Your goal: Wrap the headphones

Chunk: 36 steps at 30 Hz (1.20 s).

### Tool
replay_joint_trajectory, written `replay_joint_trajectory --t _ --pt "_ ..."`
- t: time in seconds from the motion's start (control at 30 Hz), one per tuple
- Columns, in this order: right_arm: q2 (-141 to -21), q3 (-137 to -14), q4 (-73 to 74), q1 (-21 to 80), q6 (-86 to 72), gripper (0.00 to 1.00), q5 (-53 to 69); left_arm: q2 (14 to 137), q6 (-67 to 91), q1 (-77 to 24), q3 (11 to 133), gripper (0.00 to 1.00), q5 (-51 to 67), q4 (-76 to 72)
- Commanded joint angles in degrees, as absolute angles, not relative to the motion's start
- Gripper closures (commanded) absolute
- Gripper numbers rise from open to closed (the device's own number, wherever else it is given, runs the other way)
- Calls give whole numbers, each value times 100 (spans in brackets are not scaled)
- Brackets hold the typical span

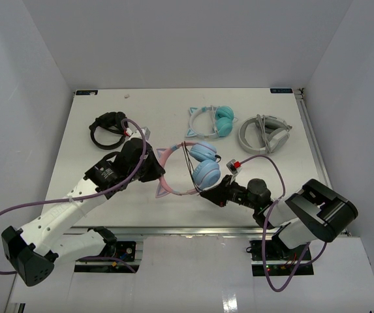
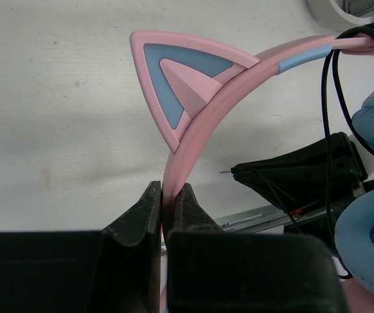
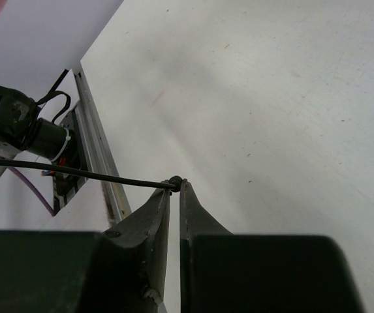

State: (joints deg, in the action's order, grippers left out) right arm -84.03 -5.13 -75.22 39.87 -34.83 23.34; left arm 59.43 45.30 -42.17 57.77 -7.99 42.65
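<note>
The headphones [image 1: 206,173], with a pink cat-ear headband and light blue ear cups, are near the table's front middle. My left gripper [image 1: 155,171] is shut on the pink headband [image 2: 193,140], just below one cat ear [image 2: 177,81]. The thin black cable [image 2: 327,98] loops over the band and past a blue ear cup [image 2: 369,251]. My right gripper [image 1: 205,193] sits just in front of the ear cups. In the right wrist view, my right gripper [image 3: 175,185] pinches the cable [image 3: 76,171] at its very tips.
Black headphones [image 1: 107,127] lie at the back left. Teal cat-ear headphones [image 1: 214,120] and grey-white headphones [image 1: 265,134] lie at the back right. The table's front rail [image 1: 193,229] runs close in front of my right gripper.
</note>
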Motion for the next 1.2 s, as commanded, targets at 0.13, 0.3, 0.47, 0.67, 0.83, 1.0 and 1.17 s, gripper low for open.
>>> replay_joint_trajectory --t 0.13,0.3,0.47,0.67,0.83,1.0,1.17 --pt "-8499 -479 -10272 3872 -3243 92 1914 5616 4656 -4144 5854 100 -266 3748" --pt "-8377 -387 -10240 3797 -3182 92 1802 5564 4615 -4096 5854 100 -142 3753" --pt "-8049 -470 -9830 3688 -3070 92 1752 5632 4034 -4104 5719 100 529 3539" --pt "-7573 -639 -9136 3652 -2748 92 1468 5873 3382 -4098 5336 100 1038 3159" --pt "-7074 -607 -8672 3605 -2431 92 1255 6214 2612 -4104 5147 100 1830 2742" --pt "-6421 -556 -8083 3601 -2160 92 1099 6384 2100 -4104 5065 100 2039 2522" --pt "-5999 -428 -7768 3596 -1992 92 982 6625 1603 -4104 5130 100 2194 2341"
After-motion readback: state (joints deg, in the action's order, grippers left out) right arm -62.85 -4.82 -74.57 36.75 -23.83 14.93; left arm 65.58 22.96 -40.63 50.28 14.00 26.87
